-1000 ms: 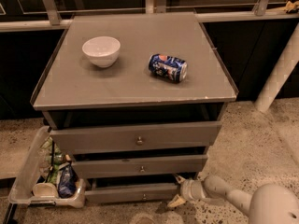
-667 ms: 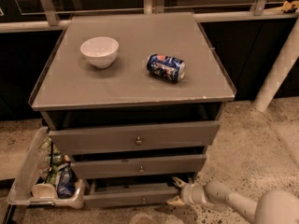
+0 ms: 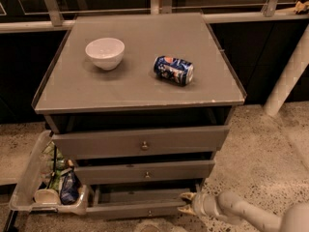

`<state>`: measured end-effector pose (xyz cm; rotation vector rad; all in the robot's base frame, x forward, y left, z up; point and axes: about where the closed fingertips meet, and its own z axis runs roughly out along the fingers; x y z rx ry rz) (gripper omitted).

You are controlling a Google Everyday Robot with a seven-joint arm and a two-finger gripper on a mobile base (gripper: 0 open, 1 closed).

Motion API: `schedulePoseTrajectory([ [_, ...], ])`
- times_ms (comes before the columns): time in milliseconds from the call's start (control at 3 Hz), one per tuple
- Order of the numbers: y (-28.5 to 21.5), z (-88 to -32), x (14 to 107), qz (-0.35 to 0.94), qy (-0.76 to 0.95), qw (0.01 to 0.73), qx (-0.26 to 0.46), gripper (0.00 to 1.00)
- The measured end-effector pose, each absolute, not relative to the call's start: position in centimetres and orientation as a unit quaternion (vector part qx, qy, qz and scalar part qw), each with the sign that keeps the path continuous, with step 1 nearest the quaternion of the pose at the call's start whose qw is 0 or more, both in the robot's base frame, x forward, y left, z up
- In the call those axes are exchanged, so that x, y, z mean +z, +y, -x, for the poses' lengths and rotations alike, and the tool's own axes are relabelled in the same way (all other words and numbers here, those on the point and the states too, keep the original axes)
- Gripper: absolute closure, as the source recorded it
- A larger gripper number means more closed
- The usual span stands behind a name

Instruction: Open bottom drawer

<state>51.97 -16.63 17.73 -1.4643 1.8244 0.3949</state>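
Observation:
The bottom drawer point(image 3: 140, 208) is the lowest of three grey drawers in the cabinet, with a small brass knob point(image 3: 149, 212) at its centre. It stands pulled out a little, with its shallow box showing behind the front. My gripper point(image 3: 186, 203) is at the drawer's right end, fingertips at the corner of the front. My white arm point(image 3: 241, 212) reaches in from the lower right.
A white bowl point(image 3: 105, 52) and a blue soda can point(image 3: 174, 70) lying on its side sit on the cabinet top point(image 3: 140, 91). A clear bin point(image 3: 34, 187) with bottles and cups stands on the floor at the cabinet's left. A white post point(image 3: 289, 74) stands at right.
The view has not shifted. My gripper has stayed at the bottom drawer's right corner, and the drawer appears pulled out a bit farther.

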Motion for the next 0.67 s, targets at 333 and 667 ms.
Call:
schedulePoseTrajectory([
  [333, -17.34, -50.73, 18.18, 0.572, 0.716, 0.373, 0.147, 1.00],
  [667, -17.34, -50.73, 18.18, 0.572, 0.716, 0.373, 0.147, 0.82],
])
